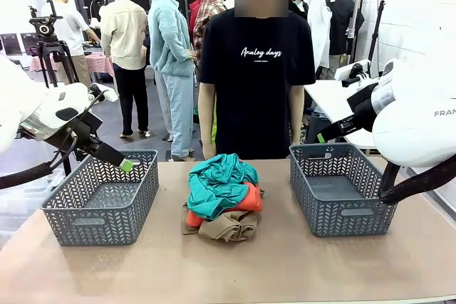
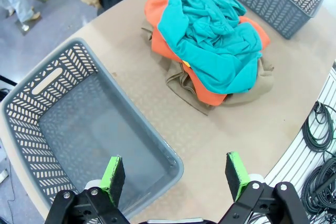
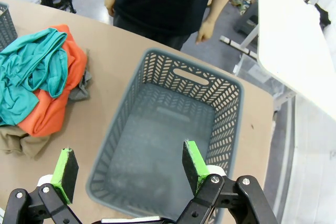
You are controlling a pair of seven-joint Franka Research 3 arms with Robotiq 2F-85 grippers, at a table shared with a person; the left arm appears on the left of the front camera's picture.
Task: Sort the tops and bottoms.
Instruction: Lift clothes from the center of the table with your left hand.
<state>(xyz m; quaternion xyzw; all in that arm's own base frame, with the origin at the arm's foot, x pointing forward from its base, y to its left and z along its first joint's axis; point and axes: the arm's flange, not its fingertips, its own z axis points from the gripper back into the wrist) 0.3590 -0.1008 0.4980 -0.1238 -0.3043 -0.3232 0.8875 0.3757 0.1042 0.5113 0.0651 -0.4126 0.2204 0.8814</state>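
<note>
The tops and bottoms lie in one pile at the table's middle. A teal garment (image 1: 219,181) (image 2: 210,35) (image 3: 29,72) is on top, over an orange one (image 1: 251,197) (image 2: 210,94) (image 3: 55,103) and a tan khaki one (image 1: 229,227) (image 2: 181,83) (image 3: 18,141). A bit of grey cloth (image 3: 84,83) peeks out beside the orange. My left gripper (image 2: 174,163) (image 1: 127,164) hangs open over the left basket's inner rim. My right gripper (image 3: 128,153) hangs open above the right basket. Both hold nothing.
Two dark grey lattice baskets flank the pile, the left one (image 1: 100,201) (image 2: 63,129) and the right one (image 1: 342,190) (image 3: 173,129), nothing in either. A person in a black T-shirt (image 1: 256,69) stands at the far edge, hands down. A white table (image 3: 294,35) stands beyond the right basket.
</note>
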